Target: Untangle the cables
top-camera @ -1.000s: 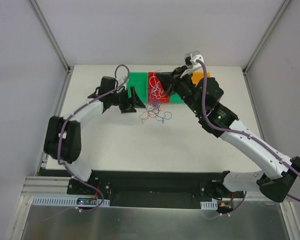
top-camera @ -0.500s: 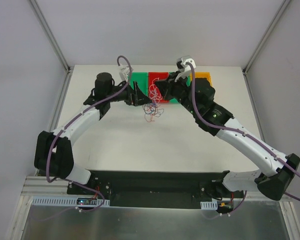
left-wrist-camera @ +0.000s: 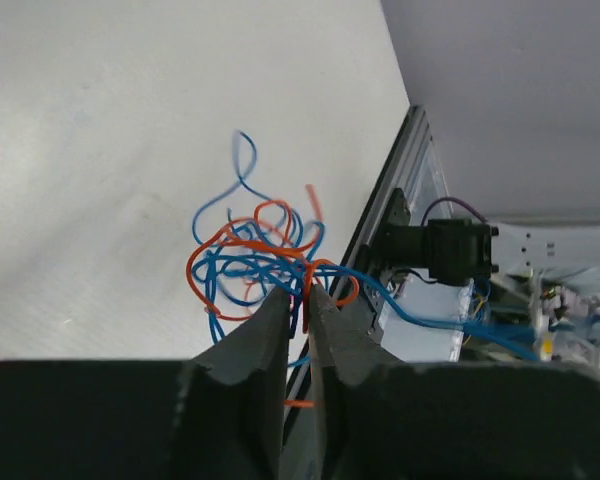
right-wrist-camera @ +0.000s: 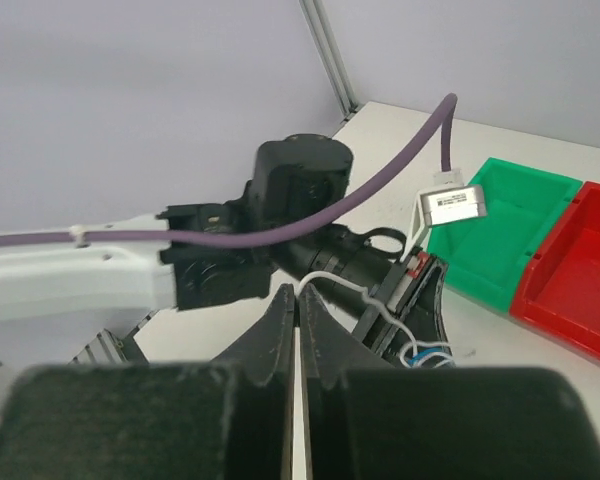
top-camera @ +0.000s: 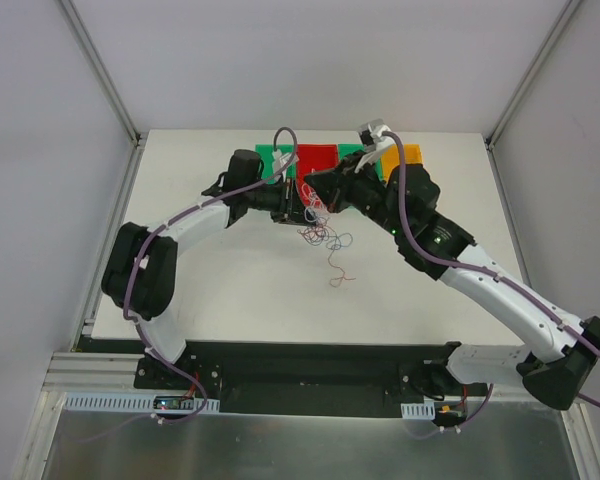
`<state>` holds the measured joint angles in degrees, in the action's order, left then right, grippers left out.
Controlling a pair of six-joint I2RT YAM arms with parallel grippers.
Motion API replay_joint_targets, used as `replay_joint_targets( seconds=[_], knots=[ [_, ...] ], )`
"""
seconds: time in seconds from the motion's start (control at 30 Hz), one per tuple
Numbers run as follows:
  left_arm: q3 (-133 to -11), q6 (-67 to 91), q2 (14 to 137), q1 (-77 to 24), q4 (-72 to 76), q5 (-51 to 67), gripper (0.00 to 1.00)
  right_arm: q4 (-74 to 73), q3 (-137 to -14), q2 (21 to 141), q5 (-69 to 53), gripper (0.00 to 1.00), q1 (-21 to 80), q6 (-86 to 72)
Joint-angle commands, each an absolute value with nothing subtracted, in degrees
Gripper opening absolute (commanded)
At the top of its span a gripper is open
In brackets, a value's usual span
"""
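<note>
The cables (top-camera: 322, 234) are a small knot of thin orange, blue and red wires held up above the white table in front of the bins. One red strand (top-camera: 338, 272) trails toward me. In the left wrist view the orange and blue loops (left-wrist-camera: 242, 262) hang just beyond my left gripper (left-wrist-camera: 298, 292), which is shut on an orange wire. My right gripper (right-wrist-camera: 296, 290) is shut on a thin white wire (right-wrist-camera: 372, 300), close to the left wrist. From above, the left gripper (top-camera: 296, 207) and right gripper (top-camera: 313, 188) nearly meet over the knot.
A row of bins stands at the table's far edge: green (top-camera: 268, 154), red (top-camera: 320, 155) and orange (top-camera: 410, 155). The right wrist view shows the green bin (right-wrist-camera: 500, 215) and red bin (right-wrist-camera: 580, 265) just beyond. The table's metal side rail (left-wrist-camera: 385, 215) runs behind the knot.
My left gripper has swung right to the knot and closed from wide open onto an orange wire. The knot has been drawn out, and a red strand now trails down the table.
</note>
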<state>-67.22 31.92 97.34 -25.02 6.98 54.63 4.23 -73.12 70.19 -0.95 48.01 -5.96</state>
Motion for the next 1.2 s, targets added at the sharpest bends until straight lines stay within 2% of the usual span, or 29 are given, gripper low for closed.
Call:
replay_joint_targets(
  seconds=[0.0, 0.07, 0.37, 0.47, 0.87, 1.17],
  knots=[
    [-69.0, 37.3, 104.1, -19.8, 0.7, 56.3, 0.05, 8.0, -71.8, 64.0, -0.4, 0.01, 47.9, -5.6],
    [-68.0, 37.7, 104.5, -18.8, 0.8, 54.8, 0.00, 8.0, -71.0, 61.4, 1.8, 0.01, 47.8, -5.0],
    [-68.1, 38.7, 104.8, -14.7, -2.4, 51.4, 0.00, 8.2, -64.0, 48.4, 10.0, 0.01, 47.9, -0.4],
    [-68.1, 37.9, 104.1, -14.2, -3.2, 50.2, 0.00, 8.6, -63.1, 47.9, 14.8, 0.01, 47.8, 2.5],
    [-69.3, 36.0, 101.5, -14.2, -5.2, 49.7, 0.00, 8.2, -65.1, 62.4, 24.4, 0.01, 43.4, 7.4],
    [-69.5, 36.3, 100.4, -14.6, -5.1, 50.9, 0.02, 1.2, -79.3, 84.4, 16.4, 0.01, 31.2, 3.2]
  ],
)
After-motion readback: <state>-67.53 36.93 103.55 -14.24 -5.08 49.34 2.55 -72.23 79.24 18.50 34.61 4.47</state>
